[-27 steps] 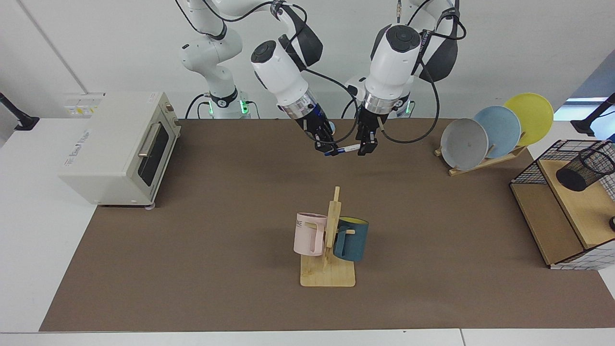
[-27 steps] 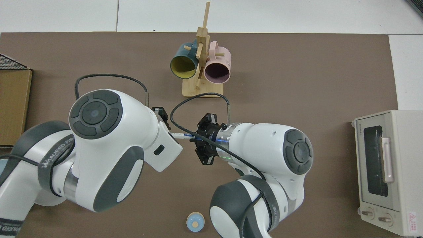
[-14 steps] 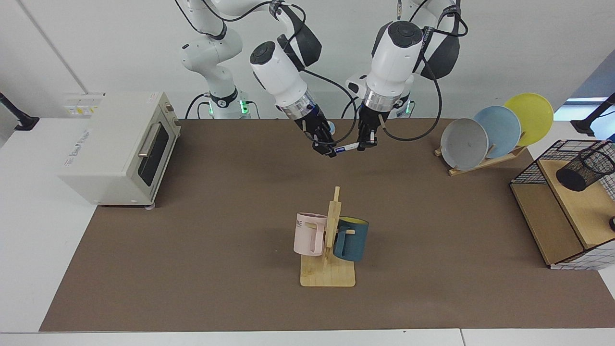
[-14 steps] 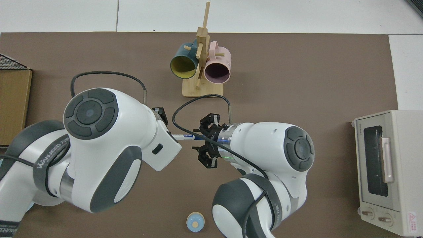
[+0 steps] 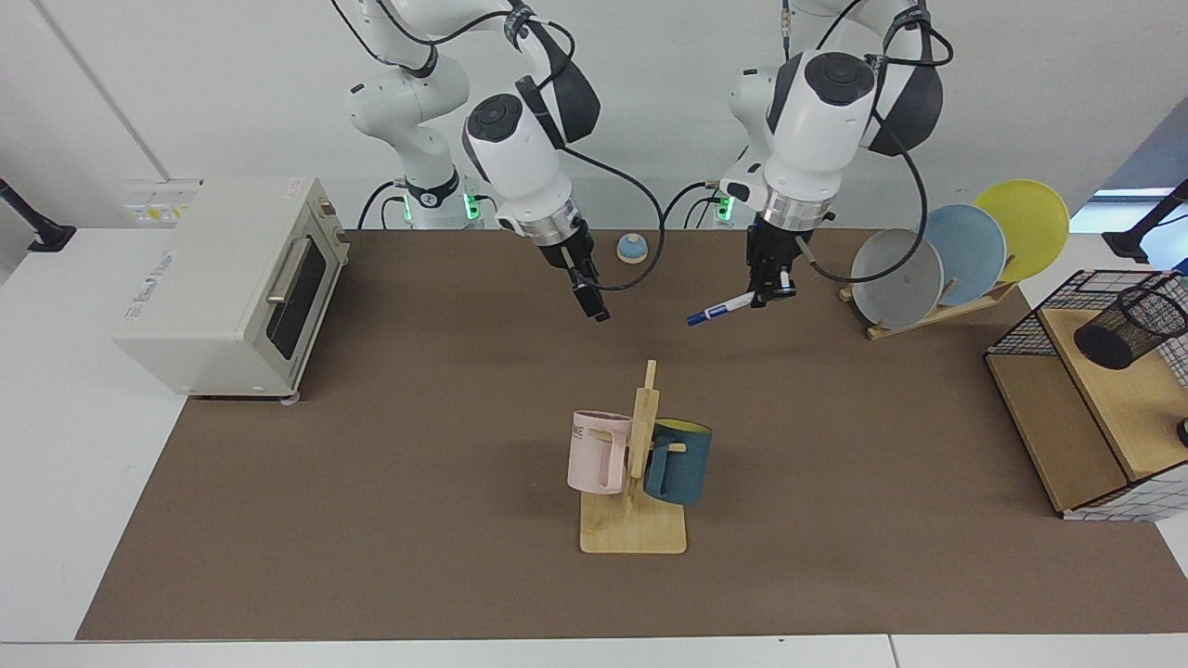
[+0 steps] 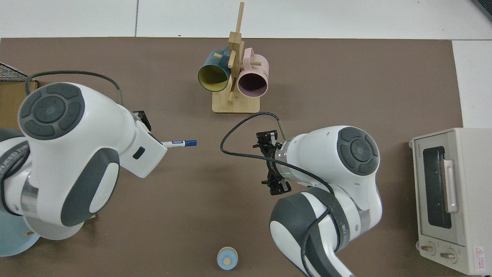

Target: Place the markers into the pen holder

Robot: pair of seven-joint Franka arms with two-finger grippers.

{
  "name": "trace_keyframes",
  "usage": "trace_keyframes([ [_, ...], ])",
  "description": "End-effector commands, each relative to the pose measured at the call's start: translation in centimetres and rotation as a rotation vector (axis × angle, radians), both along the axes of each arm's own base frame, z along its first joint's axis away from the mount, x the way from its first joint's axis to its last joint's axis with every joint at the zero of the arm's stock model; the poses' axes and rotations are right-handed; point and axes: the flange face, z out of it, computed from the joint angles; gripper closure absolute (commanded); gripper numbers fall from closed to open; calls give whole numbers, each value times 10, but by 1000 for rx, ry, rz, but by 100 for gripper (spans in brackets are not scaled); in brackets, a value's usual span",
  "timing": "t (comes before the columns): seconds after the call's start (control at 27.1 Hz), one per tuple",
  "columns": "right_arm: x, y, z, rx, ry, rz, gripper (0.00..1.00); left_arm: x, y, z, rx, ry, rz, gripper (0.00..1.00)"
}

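The marker (image 5: 722,309), white with a dark blue cap, hangs above the mat at a slant, and my left gripper (image 5: 770,291) is shut on its upper white end. In the top view the marker (image 6: 180,143) sticks out from under the left hand. My right gripper (image 5: 592,304) hovers apart from it toward the toaster side, open and holding nothing. The pen holder (image 5: 1128,327), a small black mesh cup, leans on the upper wooden shelf of the wire basket, far from both grippers.
A wooden mug rack (image 5: 633,533) with a pink and a dark blue mug stands mid-mat. A toaster oven (image 5: 232,278) is at one end. A plate rack (image 5: 956,255) and the wire basket (image 5: 1086,390) are at the other. A small blue knob (image 5: 632,248) lies near the arm bases.
The right gripper let go of the marker and drew back toward the toaster. The left gripper took over the marker and carried it toward the plate rack.
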Motion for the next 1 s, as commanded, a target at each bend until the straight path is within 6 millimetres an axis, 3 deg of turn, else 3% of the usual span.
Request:
trace_keyframes([
  [0.0,3,-49,12,-72,-22,183,0,11,58,1,66,2,78,100],
  [0.3,25,-152,43,-123,-136,395,0,33,175,7,184,-28,170,100],
  [0.48,29,-198,60,-157,-243,640,0,41,243,18,279,-38,222,100],
  [0.59,35,-226,64,-267,-273,828,0,55,274,36,360,-43,166,100],
  [0.66,40,-240,70,-344,-291,976,0,65,290,42,401,-27,119,100],
  [0.81,45,-250,79,-400,-331,1224,0,74,324,60,496,-11,75,100],
  [0.96,52,-251,104,-413,-373,1289,0,65,366,69,614,19,87,100],
])
